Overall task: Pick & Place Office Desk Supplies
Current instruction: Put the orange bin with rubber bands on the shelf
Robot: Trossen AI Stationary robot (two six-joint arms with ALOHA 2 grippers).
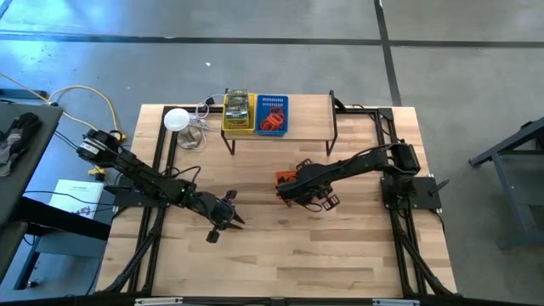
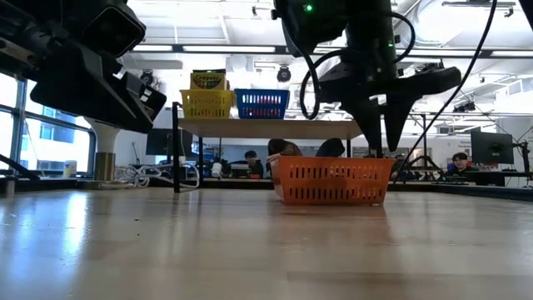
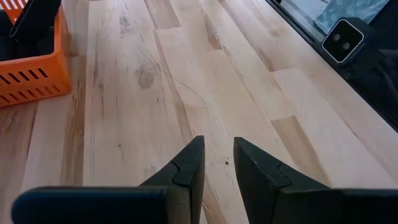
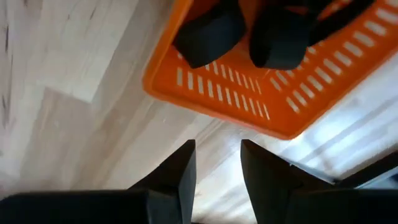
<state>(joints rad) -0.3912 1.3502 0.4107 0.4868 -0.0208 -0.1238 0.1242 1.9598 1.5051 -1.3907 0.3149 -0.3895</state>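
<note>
The left pincer (image 3: 217, 165) hangs just above the bare desk (image 1: 340, 246), its two dark fingers parted by a narrow gap with nothing between them. It waits out on the open boards, well apart from the work.

The right pincer (image 4: 217, 165) hovers beside the orange basket (image 4: 261, 93) near the middle of the desk, fingers likewise slightly parted and empty. Inside that basket lie dark lumps, probably black clips (image 4: 211, 31), though I cannot make out their shape for certain. At the back, a raised shelf (image 1: 310, 127) carries a yellow basket (image 1: 239, 115) holding yellow-green packs and a blue basket (image 1: 273, 115) with red bands (image 1: 272, 121) in it. A white round lamp (image 1: 176, 119) stands to the side.

To my eye the right arm is about to reach into the orange basket for a clip. Done well, that means spreading the fingers wider first, coming straight down over the rim rather than across it so the light basket is not shoved, and closing on a single clip instead of a tangled pair.
</note>
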